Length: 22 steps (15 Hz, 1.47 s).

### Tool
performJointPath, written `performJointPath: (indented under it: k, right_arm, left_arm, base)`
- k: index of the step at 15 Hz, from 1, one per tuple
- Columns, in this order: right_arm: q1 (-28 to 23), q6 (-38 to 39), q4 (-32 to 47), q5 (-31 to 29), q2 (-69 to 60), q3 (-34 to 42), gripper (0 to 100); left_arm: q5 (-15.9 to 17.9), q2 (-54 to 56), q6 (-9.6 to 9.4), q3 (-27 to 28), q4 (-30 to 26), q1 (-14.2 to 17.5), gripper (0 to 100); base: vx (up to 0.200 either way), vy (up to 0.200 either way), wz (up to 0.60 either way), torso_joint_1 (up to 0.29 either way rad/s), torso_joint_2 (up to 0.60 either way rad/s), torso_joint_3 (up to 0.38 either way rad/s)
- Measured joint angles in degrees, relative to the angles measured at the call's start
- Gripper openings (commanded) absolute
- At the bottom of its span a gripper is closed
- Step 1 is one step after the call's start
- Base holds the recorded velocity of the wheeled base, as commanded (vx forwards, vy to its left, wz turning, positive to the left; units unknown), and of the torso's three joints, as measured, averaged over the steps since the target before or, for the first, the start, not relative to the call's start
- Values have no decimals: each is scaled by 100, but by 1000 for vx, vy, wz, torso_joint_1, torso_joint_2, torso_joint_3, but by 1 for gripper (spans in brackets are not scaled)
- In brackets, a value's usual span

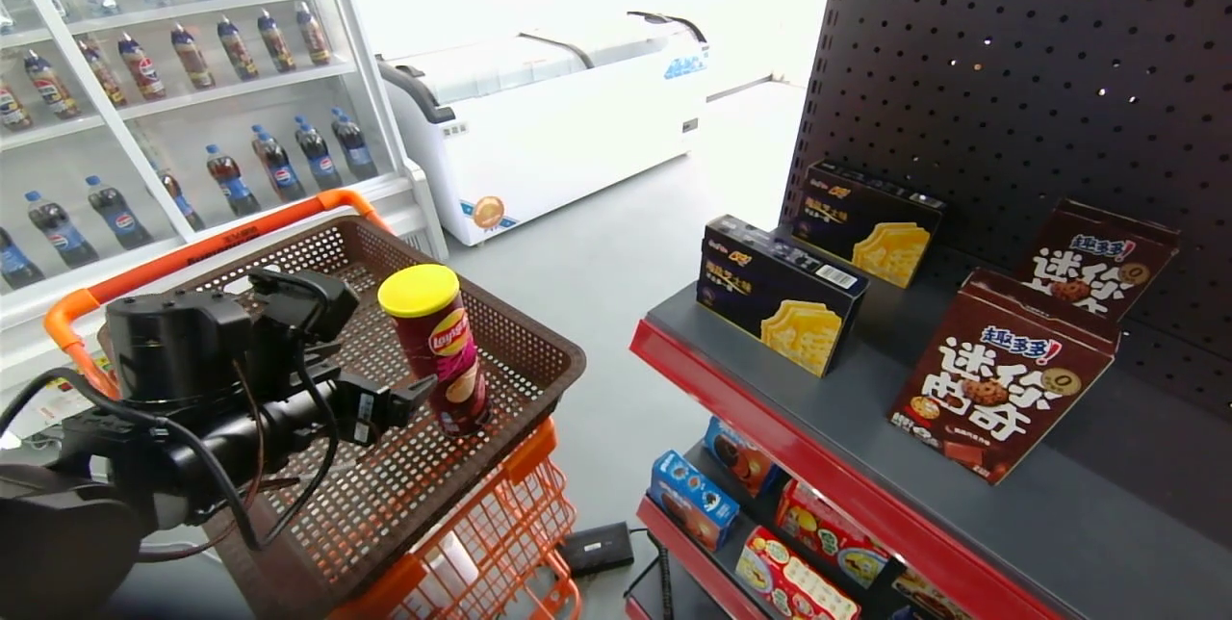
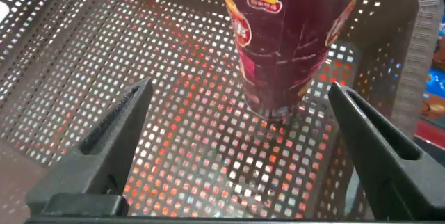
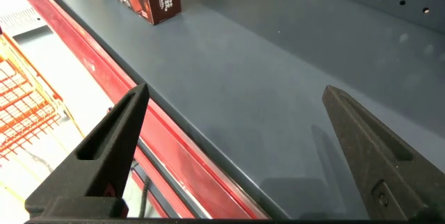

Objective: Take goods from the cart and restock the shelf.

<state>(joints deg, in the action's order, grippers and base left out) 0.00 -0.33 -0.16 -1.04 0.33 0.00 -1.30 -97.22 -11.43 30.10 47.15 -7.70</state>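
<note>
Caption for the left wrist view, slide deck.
Open left gripper faces the yellow-lidded chip can standing in the brown cart basket.

Head overview; wrist close-ups: cart (image 2: pixel 104 43), shelf (image 3: pixel 278 78)

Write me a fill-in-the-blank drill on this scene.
The can has a ____ lid. It stands upright in the brown ____. The left gripper, facing the can, is ____. The right gripper hangs over the grey ____.
Missing: yellow; basket; open; shelf.

Chips can (image 1: pixel 435 348) upright in cart basket (image 1: pixel 525 336), L end effector (image 1: pixel 419 394) just beside; shelf (image 1: pixel 847 408) w/ boxes (image 1: pixel 782 293) at R.
</note>
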Motion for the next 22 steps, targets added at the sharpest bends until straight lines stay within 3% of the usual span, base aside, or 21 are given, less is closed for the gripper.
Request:
performJointPath:
  k: [3, 7, 12, 13, 16, 18, 19, 22]
  right_arm:
    - [0, 1, 0, 0, 0, 0, 100]
    - [0, 0, 0, 0, 0, 0, 100]
    - [0, 1, 0, 2, 0, 0, 100]
    - [0, 0, 0, 0, 0, 0, 100]
    - [0, 1, 2, 2, 0, 0, 100]
    - [0, 1, 2, 0, 0, 0, 100]
    - [0, 1, 0, 0, 0, 0, 100]
    - [0, 1, 2, 4, 0, 0, 100]
  left_arm:
    - [0, -383, 2, 33, 277, -32, 100]
    - [0, -1056, 9, 273, 1319, -148, 100]
    - [9, -1530, 5, 617, 1451, -172, 100]
    - [9, -1603, 2, 652, 1565, -177, 0]
    - [-24, -1712, -183, 722, 1587, -180, 0]
    - [-325, -1730, -630, 716, 1520, -168, 0]
    - [-382, -1725, -709, 733, 1484, -172, 0]
    - [-224, -1581, -692, 877, 1308, -329, 0]
  base:
    - [0, 0, 0, 0, 0, 0]
    - [0, 0, 0, 0, 0, 0]
    - [0, 0, 0, 0, 0, 0]
    - [0, 0, 0, 0, 0, 0]
    - [0, 0, 0, 0, 0, 0]
    - [0, 0, 0, 0, 0, 0]
    - [0, 0, 0, 0, 0, 0]
    - [0, 0, 0, 0, 0, 0]
